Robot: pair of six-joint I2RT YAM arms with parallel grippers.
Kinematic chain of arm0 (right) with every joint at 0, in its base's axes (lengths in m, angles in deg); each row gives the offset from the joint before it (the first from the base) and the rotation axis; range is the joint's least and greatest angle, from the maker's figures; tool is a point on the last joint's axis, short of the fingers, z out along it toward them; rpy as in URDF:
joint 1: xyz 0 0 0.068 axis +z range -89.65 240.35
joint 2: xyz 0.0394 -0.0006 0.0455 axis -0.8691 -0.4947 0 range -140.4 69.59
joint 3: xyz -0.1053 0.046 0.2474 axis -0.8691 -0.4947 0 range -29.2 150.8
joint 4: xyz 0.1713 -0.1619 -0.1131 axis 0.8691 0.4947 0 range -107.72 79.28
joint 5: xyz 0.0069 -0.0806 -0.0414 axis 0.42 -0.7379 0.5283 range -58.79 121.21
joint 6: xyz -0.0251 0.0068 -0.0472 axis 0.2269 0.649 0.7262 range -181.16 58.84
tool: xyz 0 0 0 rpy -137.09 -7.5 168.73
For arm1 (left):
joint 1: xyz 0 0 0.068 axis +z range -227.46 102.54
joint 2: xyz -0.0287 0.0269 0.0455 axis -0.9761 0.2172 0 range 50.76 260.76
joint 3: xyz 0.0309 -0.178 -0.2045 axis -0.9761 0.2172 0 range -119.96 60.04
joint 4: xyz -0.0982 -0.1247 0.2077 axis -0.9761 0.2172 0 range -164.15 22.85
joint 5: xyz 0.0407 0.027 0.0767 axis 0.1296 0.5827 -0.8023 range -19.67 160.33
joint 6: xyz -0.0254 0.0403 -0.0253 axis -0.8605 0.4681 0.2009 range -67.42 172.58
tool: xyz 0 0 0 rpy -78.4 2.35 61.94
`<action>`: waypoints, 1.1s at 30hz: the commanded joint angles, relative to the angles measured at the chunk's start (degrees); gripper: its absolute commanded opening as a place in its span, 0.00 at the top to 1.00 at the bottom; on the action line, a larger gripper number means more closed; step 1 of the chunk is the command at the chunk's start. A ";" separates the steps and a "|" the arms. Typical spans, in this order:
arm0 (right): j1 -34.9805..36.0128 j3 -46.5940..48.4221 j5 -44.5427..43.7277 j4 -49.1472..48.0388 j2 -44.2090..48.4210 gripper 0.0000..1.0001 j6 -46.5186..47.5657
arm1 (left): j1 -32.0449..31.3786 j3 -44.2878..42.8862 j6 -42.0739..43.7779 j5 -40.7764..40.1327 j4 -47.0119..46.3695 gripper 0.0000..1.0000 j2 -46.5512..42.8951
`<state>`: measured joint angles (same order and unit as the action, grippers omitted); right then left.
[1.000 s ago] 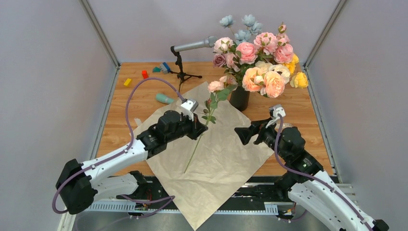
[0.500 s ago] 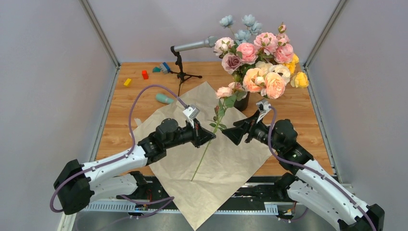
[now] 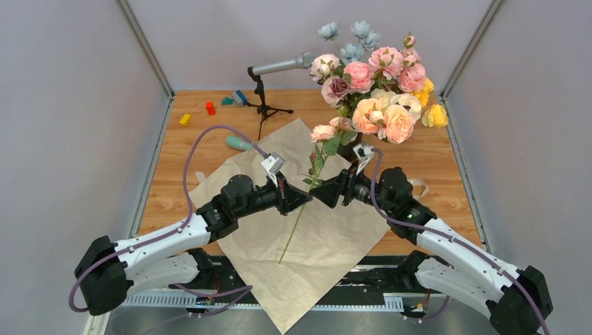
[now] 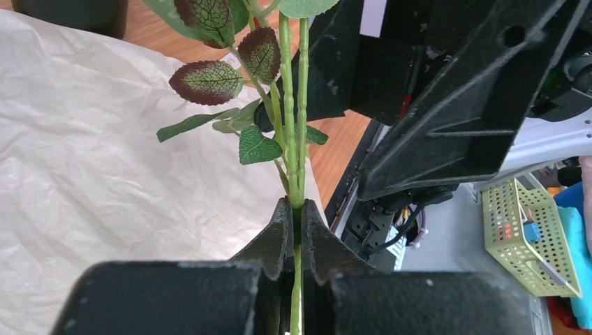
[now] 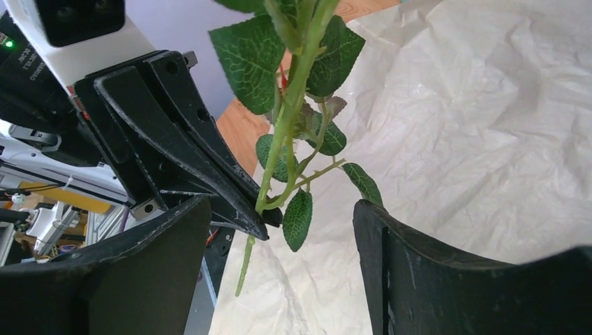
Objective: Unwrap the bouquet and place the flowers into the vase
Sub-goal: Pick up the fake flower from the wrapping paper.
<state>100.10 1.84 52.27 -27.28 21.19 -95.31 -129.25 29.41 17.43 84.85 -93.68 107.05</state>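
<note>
My left gripper (image 3: 305,197) (image 4: 294,206) is shut on the thin green stem (image 4: 292,139) of one of the flowers. The stem is held tilted above the opened bouquet paper (image 3: 293,237), which lies flat with its beige side up. The stem's pink blooms (image 3: 324,131) point towards the vase (image 4: 70,10), which is dark and mostly hidden behind leaves and the right wrist. Many pink, peach and cream blooms (image 3: 377,91) stand in it. My right gripper (image 3: 314,193) (image 5: 279,206) faces the left one. It is open, with its jaws on either side of the leafy stem (image 5: 286,118), not touching it.
A microphone on a small stand (image 3: 269,77) stands at the back. Small coloured blocks (image 3: 209,108) and a teal object (image 3: 237,143) lie at the back left. Grey walls close in both sides. The two grippers are almost tip to tip.
The right gripper has moved left up to the held stem and its jaws have narrowed somewhat. The left gripper has carried the flower slightly to the right and stays shut.
</note>
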 commanded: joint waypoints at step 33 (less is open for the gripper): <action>3.11 5.75 -5.25 -9.35 -10.26 0.77 -4.75 | -0.41 -0.21 0.22 -1.02 -1.21 1.00 0.18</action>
<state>102.83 4.93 47.33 -34.30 11.07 -101.06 -129.25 29.91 17.10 84.48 -94.31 106.96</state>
